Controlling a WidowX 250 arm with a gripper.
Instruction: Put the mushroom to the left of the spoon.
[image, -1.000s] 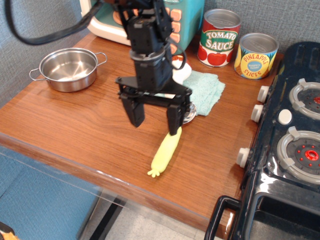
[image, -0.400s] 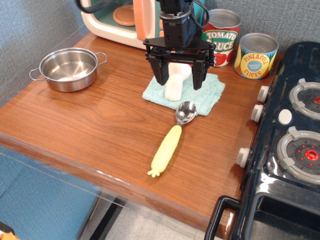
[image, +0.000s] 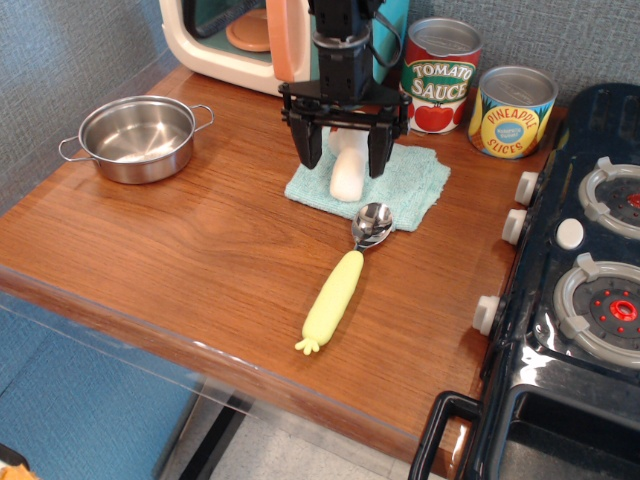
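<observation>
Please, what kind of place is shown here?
It is probably a toy kitchen set: a play stove with knobs at the right, toy cans at the back wall, and a small steel pot on the wooden counter.

Hiding part of the cap of the mushroom (image: 347, 176) behind the gripper (image: 345, 160), leaving the cream stem and some of the cap showing between the two dark fingers (image: 311, 152); not allowing any call on whether those fingers are touching the stem. Covering part of the teal cloth (image: 412, 182) under the mushroom and gripper. Running off the top edge: the arm above the gripper and the toy appliance (image: 230, 40) at the back. Cutting the stove (image: 560, 300) at the right and bottom edges. Showing the left side of the tomato sauce can (image: 441, 75) beside cables. Blurring the small print on the pineapple can (image: 511, 112).
</observation>
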